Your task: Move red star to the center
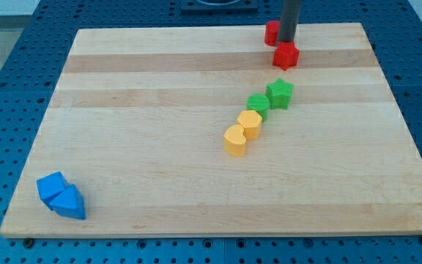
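A red star-like block (286,56) lies near the view's top, right of the middle. A second red block (271,33) sits just above and left of it at the board's top edge; its shape is unclear because the rod partly hides it. My tip (288,42) stands between the two red blocks, right at the upper edge of the red star and against the right side of the other red block.
A green star (280,93) and a second green block (258,104) lie below the red star. Two yellow blocks (250,123) (234,140) continue that diagonal row toward the board's middle. Two blue blocks (52,187) (69,202) sit at the bottom left corner of the wooden board (138,110).
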